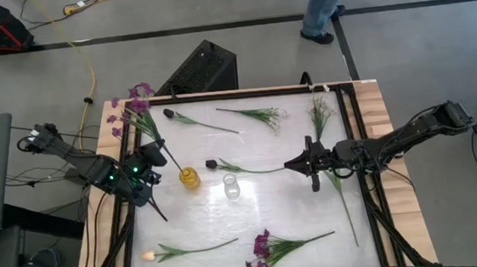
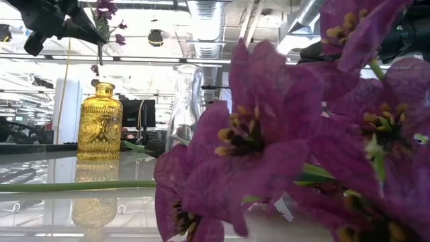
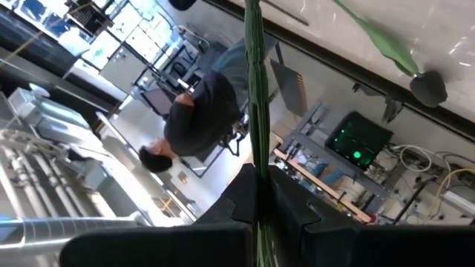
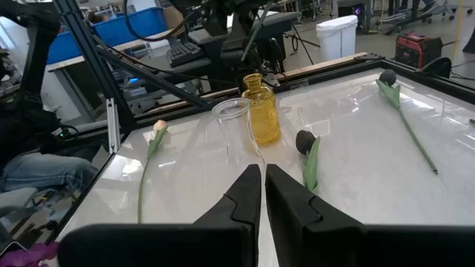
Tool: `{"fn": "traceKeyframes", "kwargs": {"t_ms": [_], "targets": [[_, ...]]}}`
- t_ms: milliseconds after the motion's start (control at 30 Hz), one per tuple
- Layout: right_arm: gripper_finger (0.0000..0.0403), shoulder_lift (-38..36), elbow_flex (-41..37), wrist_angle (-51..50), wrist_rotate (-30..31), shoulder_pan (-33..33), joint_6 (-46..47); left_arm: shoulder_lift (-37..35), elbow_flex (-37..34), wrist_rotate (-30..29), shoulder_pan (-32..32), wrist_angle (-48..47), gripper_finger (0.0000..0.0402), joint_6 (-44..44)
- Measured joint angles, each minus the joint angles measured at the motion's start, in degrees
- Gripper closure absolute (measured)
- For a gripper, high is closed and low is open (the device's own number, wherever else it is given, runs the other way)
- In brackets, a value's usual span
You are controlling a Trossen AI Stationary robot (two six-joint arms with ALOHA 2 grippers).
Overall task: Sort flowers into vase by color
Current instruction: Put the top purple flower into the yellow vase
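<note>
From above, take the small amber glass bottle vase (image 1: 190, 177) as your landmark. Your left gripper (image 1: 149, 160) sits just beside it, on the side toward the left arm, fingers clamped tight on the green stem of a purple blossom cluster flower (image 1: 138, 107). That stem runs diagonally, its cut end touching or just over the amber vase's mouth and its blooms pointing up and away toward the table's far left corner. Just on the other side of the vase stands a clear glass vase (image 1: 231, 186). Beyond that, a dark purple bud flower (image 1: 233, 166) lies flat, its bud end toward the amber vase and its stem toward your right gripper (image 1: 296, 163), whose fingers are nearly together and hold nothing.

At table height, the amber vase (image 2: 99, 121) shows an embossed, patterned body and narrow neck; the held purple flower (image 2: 107, 20) hangs above it with the stem near vertical. A second purple cluster (image 2: 282, 141), with yellow-tipped centres, fills the foreground.

In the left wrist view, the ribbed green stem (image 3: 256, 111) runs straight out from between the closed dark fingers (image 3: 237, 200).

In the right wrist view, the narrow-set fingers (image 4: 245, 194) point at the amber vase (image 4: 262, 110), with a pale orange tulip (image 4: 152, 152) lying off to one side.
</note>
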Motion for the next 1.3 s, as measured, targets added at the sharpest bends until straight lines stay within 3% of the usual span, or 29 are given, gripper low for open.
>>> {"fn": "traceKeyframes", "kwargs": {"t_ms": [533, 867, 1300], "targets": [[0.0352, 0.00, 0.00, 0.11, 0.22, 0.00, 0.13, 6.15, 0.00, -0.12, -0.18, 0.02, 0.0401, 1.45], [0.0352, 0.00, 0.00, 0.11, 0.25, 0.12, 0.11, 10.29, 0.00, -0.67, 4.25, 0.05, 0.0401, 1.26], [0.0352, 0.00, 0.00, 0.04, 0.22, 0.04, -0.50, 11.71, 0.00, -0.30, 1.52, 1.55, 0.0387, 2.56]]}}
